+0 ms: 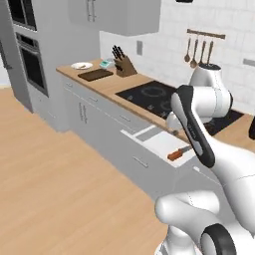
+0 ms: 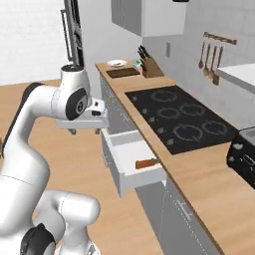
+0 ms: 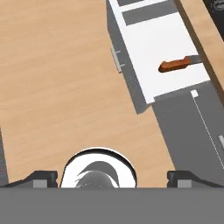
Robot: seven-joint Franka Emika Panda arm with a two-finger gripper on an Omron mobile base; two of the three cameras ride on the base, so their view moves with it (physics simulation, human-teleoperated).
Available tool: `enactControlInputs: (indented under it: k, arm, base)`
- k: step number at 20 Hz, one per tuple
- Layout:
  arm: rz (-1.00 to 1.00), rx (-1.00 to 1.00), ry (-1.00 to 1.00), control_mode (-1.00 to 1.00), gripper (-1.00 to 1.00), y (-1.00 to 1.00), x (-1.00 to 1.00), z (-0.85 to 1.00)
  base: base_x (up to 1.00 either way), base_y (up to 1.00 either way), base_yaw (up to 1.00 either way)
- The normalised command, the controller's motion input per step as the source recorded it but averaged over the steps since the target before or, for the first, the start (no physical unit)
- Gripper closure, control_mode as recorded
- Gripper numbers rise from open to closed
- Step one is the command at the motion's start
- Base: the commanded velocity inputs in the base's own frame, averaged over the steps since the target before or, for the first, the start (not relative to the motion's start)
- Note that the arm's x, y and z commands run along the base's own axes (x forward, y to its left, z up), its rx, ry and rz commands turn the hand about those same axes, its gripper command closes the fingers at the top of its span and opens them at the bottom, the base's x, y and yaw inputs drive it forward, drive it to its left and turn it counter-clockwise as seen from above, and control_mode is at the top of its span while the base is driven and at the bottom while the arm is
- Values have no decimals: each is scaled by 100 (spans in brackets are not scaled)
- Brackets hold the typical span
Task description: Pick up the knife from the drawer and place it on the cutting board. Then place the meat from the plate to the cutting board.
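Note:
The drawer [image 2: 130, 158] stands pulled out of the counter front, white inside. The knife [image 2: 146, 163] lies in it near the counter side, orange-brown handle toward the room; the hand view shows the knife [image 3: 176, 64] with its grey blade running under the counter edge. My gripper [image 2: 87, 130] hangs open over the wooden floor, out in front of the drawer and above its level, with nothing between its fingertips [image 3: 42, 178]. Far down the counter sit the dark cutting board [image 1: 94, 74] and the white plate [image 1: 81, 65]. The meat is too small to make out.
A black cooktop [image 1: 152, 95] is set into the counter behind the drawer. A wooden knife block [image 1: 124, 65] stands beside the board, and utensils [image 1: 199, 50] hang on the wall. A tall oven unit [image 1: 31, 62] ends the counter. Open wooden floor [image 1: 60, 184] lies before the cabinets.

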Motion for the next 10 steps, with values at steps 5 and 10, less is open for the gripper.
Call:
enactControlInputs:
  k: [5, 10]
  arm:
    - [0, 0, 0, 100, -100, 0, 0, 0]
    - [0, 0, 0, 100, -100, 0, 0, 0]
  base:
    - [0, -29, 57]
    - [-16, -50, 3]
